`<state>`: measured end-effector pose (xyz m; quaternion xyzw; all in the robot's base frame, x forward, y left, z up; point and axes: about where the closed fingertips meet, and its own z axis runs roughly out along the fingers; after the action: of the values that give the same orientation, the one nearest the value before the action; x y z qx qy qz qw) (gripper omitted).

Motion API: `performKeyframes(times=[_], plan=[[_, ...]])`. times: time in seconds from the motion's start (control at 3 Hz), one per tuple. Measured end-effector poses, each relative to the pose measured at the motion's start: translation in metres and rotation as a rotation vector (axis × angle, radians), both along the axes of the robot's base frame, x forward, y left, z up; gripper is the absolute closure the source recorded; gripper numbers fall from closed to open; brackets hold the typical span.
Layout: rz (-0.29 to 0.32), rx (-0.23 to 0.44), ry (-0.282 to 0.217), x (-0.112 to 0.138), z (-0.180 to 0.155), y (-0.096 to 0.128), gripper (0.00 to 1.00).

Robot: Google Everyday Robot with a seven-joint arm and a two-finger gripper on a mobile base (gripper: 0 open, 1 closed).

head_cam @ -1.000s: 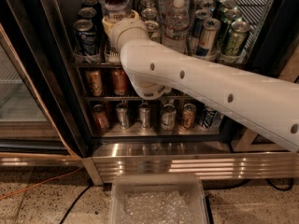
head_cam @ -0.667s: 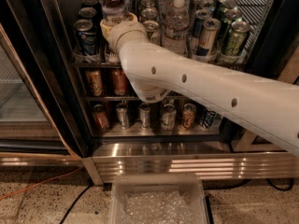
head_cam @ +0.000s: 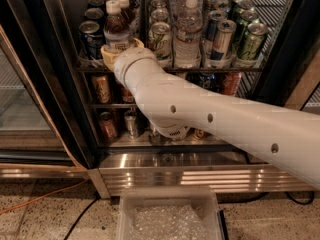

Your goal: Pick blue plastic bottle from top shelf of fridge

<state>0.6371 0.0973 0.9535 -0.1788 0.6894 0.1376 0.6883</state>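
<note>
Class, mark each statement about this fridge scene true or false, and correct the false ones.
1. The gripper is at the blue plastic bottle on the top shelf. True.
2. The bottle's cap is red. False: it is white.
3. A clear bin sits on the floor in front of the fridge. True.
4. The bottle stands in the shelf's rightmost lane. False: it is near the left end, and green cans fill the right.

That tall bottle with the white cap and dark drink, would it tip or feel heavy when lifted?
Probably fairly heavy: the blue plastic bottle looks nearly full of dark liquid. Tall and narrow, it may tip if pushed high. The gripper sits at its lower part, likely a steadier place.
</note>
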Motion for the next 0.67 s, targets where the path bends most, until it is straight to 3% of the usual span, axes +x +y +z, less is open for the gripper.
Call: performKeyframes(times=[0.33,0.67], plan=[[0.000,0.000,0.000,0.0000,0.0000,0.0000,1.00],[0.052,0.009,0.039,0.0031,-0.0002,0.0012,1.00]])
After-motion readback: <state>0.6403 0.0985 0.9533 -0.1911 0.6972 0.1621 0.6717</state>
